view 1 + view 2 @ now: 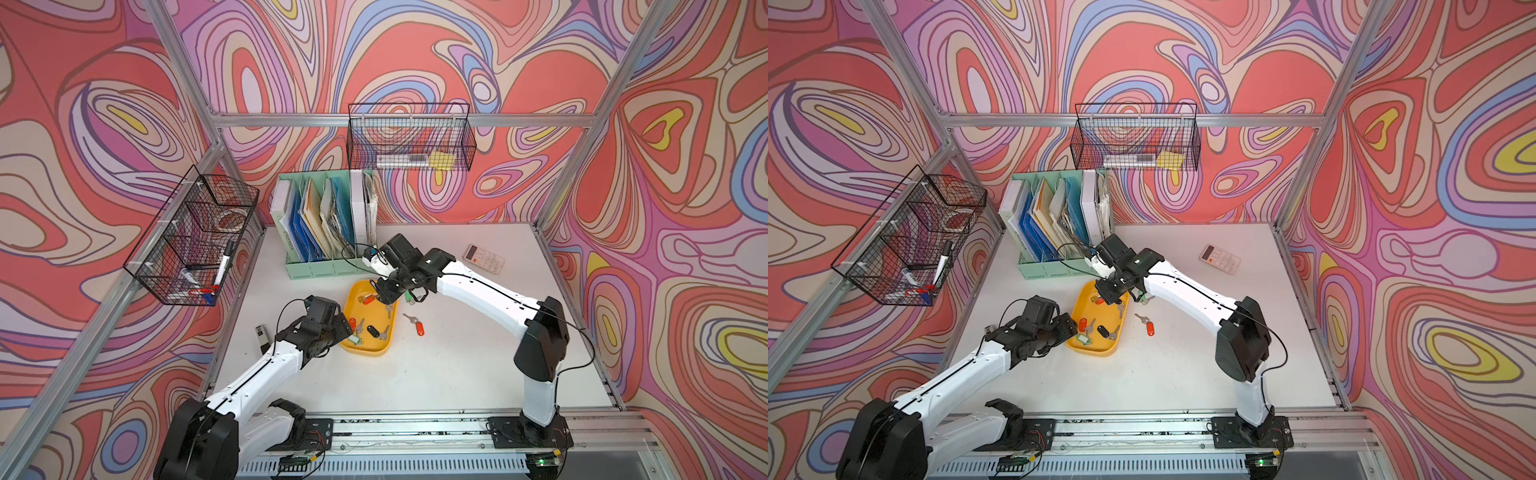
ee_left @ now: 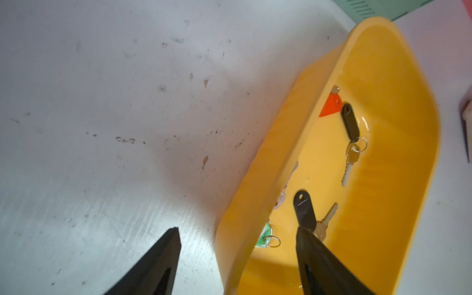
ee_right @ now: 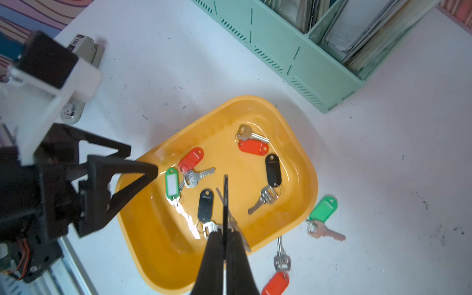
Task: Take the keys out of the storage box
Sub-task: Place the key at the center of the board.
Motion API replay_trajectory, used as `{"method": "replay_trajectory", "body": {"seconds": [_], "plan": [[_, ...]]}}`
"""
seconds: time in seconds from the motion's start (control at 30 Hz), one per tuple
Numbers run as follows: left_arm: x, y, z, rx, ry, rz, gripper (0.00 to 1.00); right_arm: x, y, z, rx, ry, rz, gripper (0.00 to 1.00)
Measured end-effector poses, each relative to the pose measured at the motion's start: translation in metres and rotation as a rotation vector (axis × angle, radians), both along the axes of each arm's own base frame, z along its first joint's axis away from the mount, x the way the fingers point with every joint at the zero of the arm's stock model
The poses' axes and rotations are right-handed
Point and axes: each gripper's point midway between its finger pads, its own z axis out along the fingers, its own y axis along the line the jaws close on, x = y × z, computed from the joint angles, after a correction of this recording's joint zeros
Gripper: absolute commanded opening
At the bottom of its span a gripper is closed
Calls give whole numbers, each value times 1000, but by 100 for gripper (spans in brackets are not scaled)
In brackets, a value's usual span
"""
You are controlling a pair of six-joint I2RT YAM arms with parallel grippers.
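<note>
On the white table (image 1: 457,353), left pincer (image 2: 237,229) gapes astride storage box (image 2: 408,102) wall; right pincer (image 3: 225,204) closed, masking keys (image 3: 194,176).

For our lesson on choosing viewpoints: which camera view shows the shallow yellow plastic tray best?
The right wrist view: the shallow yellow plastic tray sits mid-frame, nearly whole, floor and tagged silver keys clear. Both top views show the tray small, partly covered. The left wrist view cuts off one end of the tray.
</note>
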Motion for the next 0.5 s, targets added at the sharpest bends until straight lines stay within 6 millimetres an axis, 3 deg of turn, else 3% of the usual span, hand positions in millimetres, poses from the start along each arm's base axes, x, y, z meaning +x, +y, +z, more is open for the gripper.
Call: {"method": "replay_trajectory", "body": {"seconds": [0.2, 0.5], "plan": [[16, 0, 20, -10, -69, 7, 85, -44, -42, -6, -19, 113, -34, 0], [24, 5, 29, 1, -117, 20, 87, -117, -91, -61, -85, 394, -53, 0]]}}
